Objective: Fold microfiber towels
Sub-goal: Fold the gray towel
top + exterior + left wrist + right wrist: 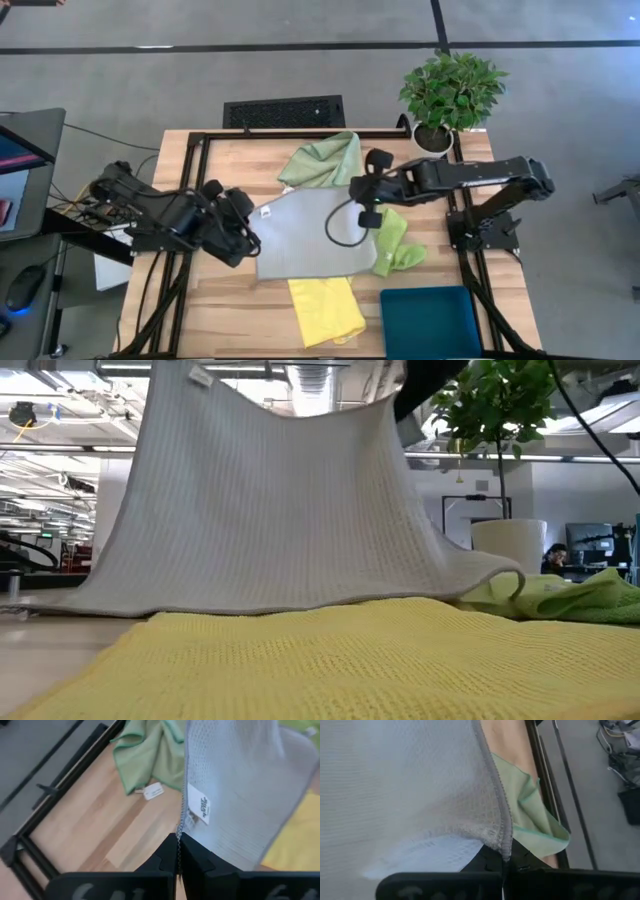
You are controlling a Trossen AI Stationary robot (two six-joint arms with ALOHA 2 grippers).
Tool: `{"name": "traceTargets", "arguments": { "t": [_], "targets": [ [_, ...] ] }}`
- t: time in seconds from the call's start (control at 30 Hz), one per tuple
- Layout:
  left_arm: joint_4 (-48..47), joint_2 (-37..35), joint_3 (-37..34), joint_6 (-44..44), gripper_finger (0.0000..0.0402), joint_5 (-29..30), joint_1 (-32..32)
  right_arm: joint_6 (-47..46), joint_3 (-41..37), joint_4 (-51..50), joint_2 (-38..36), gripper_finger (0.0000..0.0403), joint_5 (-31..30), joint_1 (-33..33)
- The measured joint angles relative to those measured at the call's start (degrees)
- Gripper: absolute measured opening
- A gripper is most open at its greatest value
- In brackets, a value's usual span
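- Arms meet over the middle of the table: your left gripper reaches in from the left and your right gripper from the right, each at an upper corner of the grey-blue towel.
- Your left jaws are pressed together on the towel's edge, just below its white label, as the left wrist view shows.
- Your right jaws are likewise closed, pinching the towel's stitched hem at the corner in the right wrist view.
- The low view shows the grey-blue towel hanging between the two grips like a curtain, sagging in the middle, with its lower edge on the table.
- The sage green towel lies crumpled beyond it at the table's far edge; the yellow towel lies at the near edge, partly under the grey-blue one.
- The lime green towel sits bunched on the right, beside the teal tray.
- In the low view you can see only your right gripper, at the top edge; the lifted towel and the yellow towel block most of the table.
- A potted plant stands at the far right corner.
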State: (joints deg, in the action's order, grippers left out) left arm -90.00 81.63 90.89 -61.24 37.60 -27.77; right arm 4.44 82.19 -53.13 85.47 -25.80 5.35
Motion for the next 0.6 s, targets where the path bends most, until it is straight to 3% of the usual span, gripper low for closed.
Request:
{"name": "traceTargets", "arguments": {
  "t": [0.23,0.6],
  "targets": [
    [0.0,0.0,-4.9,2.6,0.0000,0.0,0.8,3.1,0.0,1.9,4.3,0.0006,0.0,-3.0],
    [5.6,0.0,-13.1,2.3,0.0000,-7.4,0.4,-0.8,0.0,-4.3,9.3,0.0006,0.5,0.5]
  ]
}}
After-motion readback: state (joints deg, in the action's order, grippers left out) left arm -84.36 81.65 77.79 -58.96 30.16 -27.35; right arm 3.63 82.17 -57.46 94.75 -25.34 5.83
